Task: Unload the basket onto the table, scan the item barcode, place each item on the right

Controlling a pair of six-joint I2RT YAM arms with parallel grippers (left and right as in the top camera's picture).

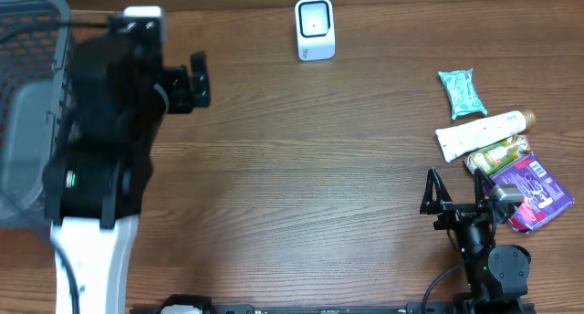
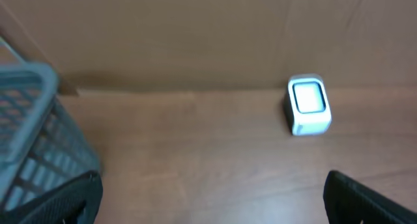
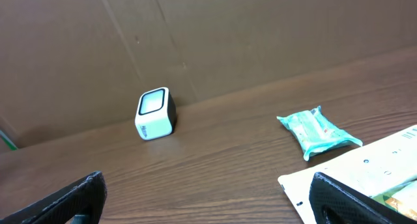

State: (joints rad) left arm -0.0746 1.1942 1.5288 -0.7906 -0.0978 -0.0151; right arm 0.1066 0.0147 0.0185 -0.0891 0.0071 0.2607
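Observation:
The white barcode scanner (image 1: 315, 28) stands at the table's far edge, its window facing forward; both wrist views show the scanner (image 2: 309, 105) (image 3: 156, 112) too. The items lie at the right: a teal packet (image 1: 461, 92) (image 3: 317, 131), a white tube (image 1: 482, 133) (image 3: 365, 172), a green packet (image 1: 500, 154) and a purple packet (image 1: 537, 191). My left gripper (image 1: 203, 81) (image 2: 212, 211) hovers open and empty at the far left, pointing towards the scanner. My right gripper (image 1: 453, 188) (image 3: 208, 204) is open and empty just in front of the tube, its right finger beside the purple packet.
A grey mesh basket (image 1: 27, 40) (image 2: 32, 139) stands at the far left, beside the left arm. A brown cardboard wall runs behind the table's far edge. Bare wood lies between the scanner and the two grippers.

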